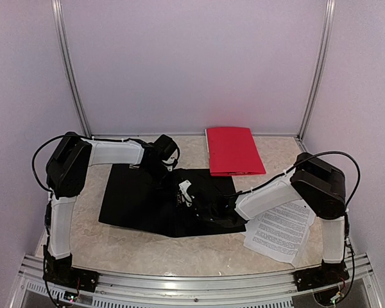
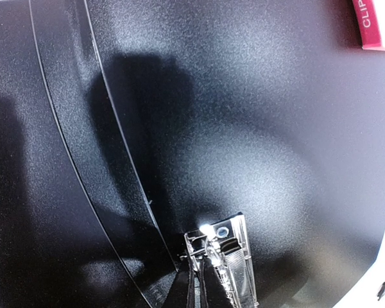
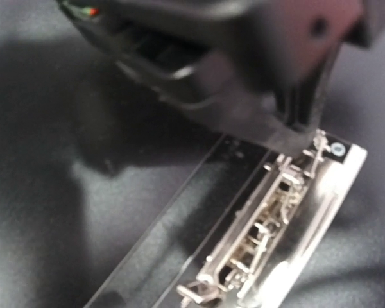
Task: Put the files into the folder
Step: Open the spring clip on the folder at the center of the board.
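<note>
**Clip may snap shut before loading**

My left gripper sits closed over the flat black plastic folder. Right gripper crowds its silver metal spring clip; I can't tell its grip. A slip would shut it. White printed paper files lie outside, far right.

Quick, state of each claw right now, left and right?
Left claw: closed, nothing seen in it, over the black folder.
Right claw: at the folder's metal clip; open or gripping cannot be told.
</note>
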Action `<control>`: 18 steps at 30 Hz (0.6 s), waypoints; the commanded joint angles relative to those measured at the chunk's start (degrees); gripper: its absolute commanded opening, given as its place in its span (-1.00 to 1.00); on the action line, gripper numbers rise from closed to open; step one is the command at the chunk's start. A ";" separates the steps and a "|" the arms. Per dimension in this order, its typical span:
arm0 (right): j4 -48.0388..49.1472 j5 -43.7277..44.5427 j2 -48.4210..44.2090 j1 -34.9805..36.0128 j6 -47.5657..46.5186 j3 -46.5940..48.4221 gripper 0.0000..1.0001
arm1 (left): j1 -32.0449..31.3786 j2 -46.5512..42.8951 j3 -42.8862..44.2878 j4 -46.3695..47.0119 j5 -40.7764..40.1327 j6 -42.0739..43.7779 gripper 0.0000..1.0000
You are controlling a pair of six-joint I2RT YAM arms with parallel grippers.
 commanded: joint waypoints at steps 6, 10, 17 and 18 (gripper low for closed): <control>-3.30 -0.08 -1.25 0.52 -11.35 2.20 -0.29 | -0.71 5.42 -2.81 -4.69 1.95 -0.40 -0.94; -5.89 -0.15 -1.27 0.48 -15.68 4.04 -0.30 | -0.63 5.11 -2.83 -4.53 1.94 -0.48 -0.94; -9.66 -3.92 -3.45 0.41 -28.06 3.97 -0.39 | -0.54 5.32 -2.43 -4.40 3.16 -0.39 -0.94; -9.94 -4.60 -3.90 0.33 -29.85 3.50 -0.39 | -0.46 5.43 -2.39 -4.35 3.55 -0.35 -0.94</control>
